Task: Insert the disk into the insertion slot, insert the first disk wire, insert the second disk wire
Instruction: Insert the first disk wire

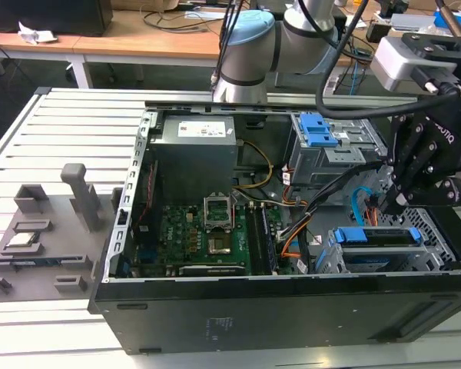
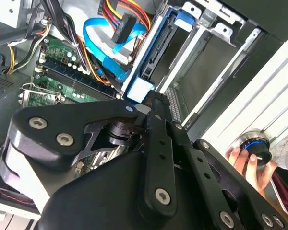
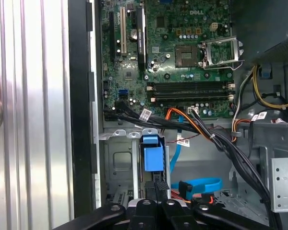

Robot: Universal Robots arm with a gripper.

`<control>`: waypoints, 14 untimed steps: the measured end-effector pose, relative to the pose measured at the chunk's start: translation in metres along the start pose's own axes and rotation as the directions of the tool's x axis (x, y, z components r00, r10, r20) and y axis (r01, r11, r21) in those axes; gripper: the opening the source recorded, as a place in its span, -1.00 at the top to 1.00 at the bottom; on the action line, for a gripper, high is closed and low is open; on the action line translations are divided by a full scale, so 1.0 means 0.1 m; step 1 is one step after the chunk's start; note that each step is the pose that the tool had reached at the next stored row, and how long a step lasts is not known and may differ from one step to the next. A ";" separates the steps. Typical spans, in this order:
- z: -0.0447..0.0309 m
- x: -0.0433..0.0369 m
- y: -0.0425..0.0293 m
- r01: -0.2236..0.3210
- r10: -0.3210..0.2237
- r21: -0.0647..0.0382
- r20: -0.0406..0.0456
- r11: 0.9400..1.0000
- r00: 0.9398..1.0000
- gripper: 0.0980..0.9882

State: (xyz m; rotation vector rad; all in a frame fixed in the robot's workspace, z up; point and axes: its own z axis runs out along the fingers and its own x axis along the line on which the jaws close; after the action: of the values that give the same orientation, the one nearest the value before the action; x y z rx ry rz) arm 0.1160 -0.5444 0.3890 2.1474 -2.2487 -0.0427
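The disk [image 1: 376,247] in its blue carrier lies inside the insertion slot [image 1: 332,260] at the case's front right corner. In the second wrist view the carrier [image 2: 158,52] sits between the cage walls [image 2: 209,36]. My gripper [image 1: 389,204] hangs just above the disk's rear end, fingers shut together, tips [image 2: 146,103] at the carrier's blue-white tab [image 2: 140,88]. The first disk wire [image 2: 127,19], an orange, red and black bundle with a dark plug, lies loose beside the second disk wire [image 2: 102,44], a looped light-blue flat cable [image 3: 201,184]. The tab [image 3: 152,154] lies just ahead of my gripper [image 3: 156,186].
The open case holds the motherboard [image 1: 207,231], the power supply [image 1: 196,146] and a taller grey cage with a blue latch [image 1: 319,131]. Black cables [image 3: 216,141] cross above the slot. A person's hand [image 2: 247,165] holds a knob beside the case. A grey fixture [image 1: 38,231] stands at the exterior view's left.
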 end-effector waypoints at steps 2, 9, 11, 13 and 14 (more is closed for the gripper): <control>0.007 -0.015 -0.043 0.000 0.000 0.000 0.000 1.000 1.000 0.98; 0.049 -0.304 -0.274 0.000 0.000 -0.001 -0.004 1.000 1.000 0.98; 0.079 -0.422 -0.293 0.000 0.000 -0.001 -0.006 1.000 1.000 0.98; 0.119 -0.480 -0.295 0.000 0.000 -0.001 -0.006 1.000 1.000 0.98; 0.153 -0.497 -0.295 0.000 0.000 -0.001 -0.006 1.000 1.000 0.98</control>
State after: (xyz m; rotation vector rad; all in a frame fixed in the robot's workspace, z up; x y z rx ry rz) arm 0.1471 -0.4962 0.3722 2.1434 -2.2451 -0.0371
